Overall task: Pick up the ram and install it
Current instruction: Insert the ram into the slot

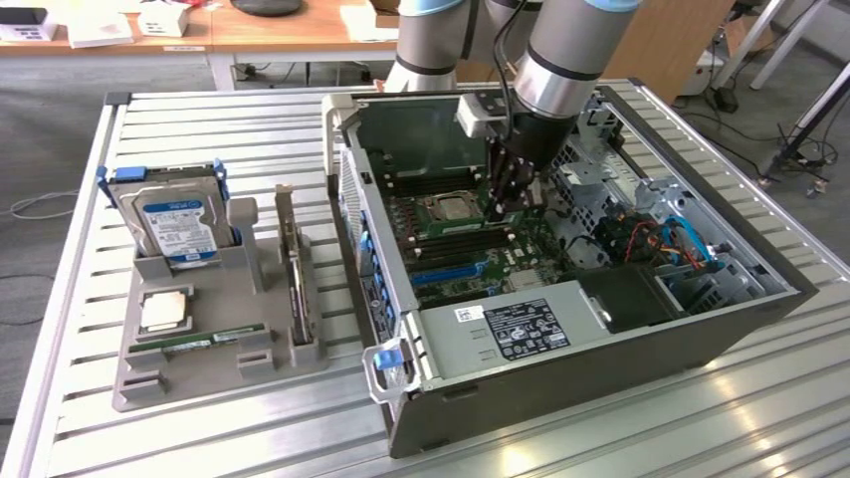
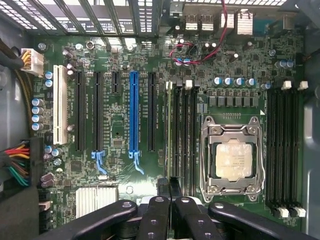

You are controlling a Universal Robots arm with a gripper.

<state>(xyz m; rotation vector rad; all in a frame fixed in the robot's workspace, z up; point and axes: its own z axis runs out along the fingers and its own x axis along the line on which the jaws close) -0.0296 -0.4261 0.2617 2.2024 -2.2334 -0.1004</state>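
The pincer (image 2: 170, 191) sits inside the open computer case (image 1: 604, 370), closed on the ram (image 2: 168, 130). The ram stands on edge between its fingertips, over a memory slot. In the exterior view the processor socket (image 1: 445, 211) lies at the pincer's 9 o'clock.

One slatted metal table (image 1: 743, 418), carrying everything listed. One open grey computer tower case (image 1: 571, 398) laid on its side, centre to 3 o'clock, with a green motherboard (image 1: 465, 264) and a silver processor socket (image 1: 445, 209) inside. One grey robot arm (image 1: 564, 50) entering from 12 o'clock; its black gripper (image 1: 512, 199), fingers closed, is low over the board at 3 o'clock of the socket. One grey parts tray (image 1: 146, 383) at 9 o'clock of the case holds:
- an upright blue-labelled hard drive (image 1: 173, 224)
- a square silver processor chip (image 1: 166, 311)
- a long green ram stick (image 1: 199, 342), standing on edge
- a dark expansion card (image 1: 293, 289), on edge
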